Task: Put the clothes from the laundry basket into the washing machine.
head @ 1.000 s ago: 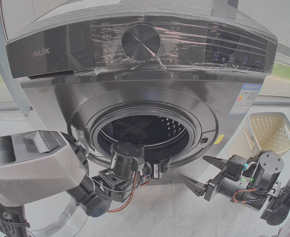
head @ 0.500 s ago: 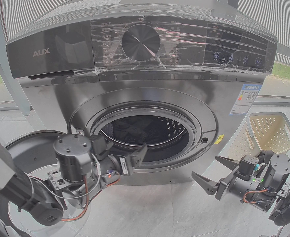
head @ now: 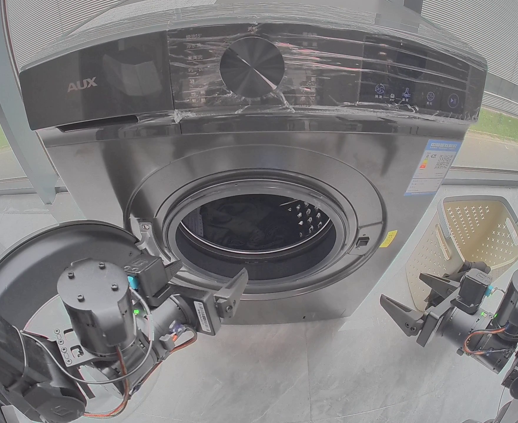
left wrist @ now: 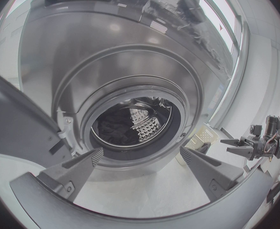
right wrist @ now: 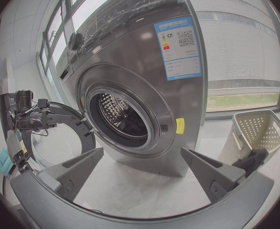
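Floor tiles (head: 306, 371) bear the washing machine (head: 253, 142), door (head: 47, 251) open, dark clothes (head: 241, 224) in its drum (head: 309, 221). Beside it stands the laundry basket (head: 485, 236), a dark garment (right wrist: 253, 160) over its rim. Our left gripper (left wrist: 140, 152) and right gripper (head: 404, 290) hang, fingers apart.

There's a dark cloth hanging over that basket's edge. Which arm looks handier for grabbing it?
The right. The right gripper, open, hangs just beside the laundry basket, where the dark cloth drapes over the rim. The left gripper is across the floor by the machine's open door.
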### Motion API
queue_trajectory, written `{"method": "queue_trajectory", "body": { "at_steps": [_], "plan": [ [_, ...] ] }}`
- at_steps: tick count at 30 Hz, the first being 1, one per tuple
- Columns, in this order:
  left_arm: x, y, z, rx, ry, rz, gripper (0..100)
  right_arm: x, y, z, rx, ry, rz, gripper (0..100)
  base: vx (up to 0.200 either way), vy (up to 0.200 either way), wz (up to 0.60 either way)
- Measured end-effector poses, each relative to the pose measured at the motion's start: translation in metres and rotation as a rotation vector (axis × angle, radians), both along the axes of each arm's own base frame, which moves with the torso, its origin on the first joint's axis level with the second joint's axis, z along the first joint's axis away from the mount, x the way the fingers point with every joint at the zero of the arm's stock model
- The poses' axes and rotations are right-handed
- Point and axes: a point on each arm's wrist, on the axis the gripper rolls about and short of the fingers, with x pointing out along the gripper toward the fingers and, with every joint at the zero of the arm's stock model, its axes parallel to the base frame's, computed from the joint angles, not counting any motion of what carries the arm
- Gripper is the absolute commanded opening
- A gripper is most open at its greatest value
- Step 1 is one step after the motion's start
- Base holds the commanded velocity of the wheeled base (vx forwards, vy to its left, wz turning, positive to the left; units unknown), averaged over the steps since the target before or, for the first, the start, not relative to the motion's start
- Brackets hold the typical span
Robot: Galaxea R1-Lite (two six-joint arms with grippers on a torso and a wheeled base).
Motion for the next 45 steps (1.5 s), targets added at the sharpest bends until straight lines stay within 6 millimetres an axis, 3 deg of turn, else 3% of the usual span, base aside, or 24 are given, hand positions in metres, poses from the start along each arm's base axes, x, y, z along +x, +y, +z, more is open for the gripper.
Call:
{"method": "queue_trajectory", "body": {
  "at_steps": [12,22,35,45],
  "plan": [
    [-0.035,0.034,0.004,0.070,-0.042,-0.021,100,-0.022,-0.017,0.006,-0.045,0.073,-0.016,100,-0.050,0.000,0.00],
    [-0.061,0.064,0.009,0.045,-0.074,-0.005,100,-0.044,-0.039,0.012,-0.061,0.093,-0.096,100,0.000,-0.200,0.00],
    [-0.070,0.076,0.002,0.069,-0.066,0.060,100,-0.053,-0.063,0.026,-0.060,-0.022,-0.234,100,0.000,-0.200,0.00],
    [-0.078,0.085,-0.004,0.078,-0.057,0.080,100,-0.076,-0.072,0.018,-0.100,0.038,-0.242,100,0.000,-0.200,0.00]
  ]
}}
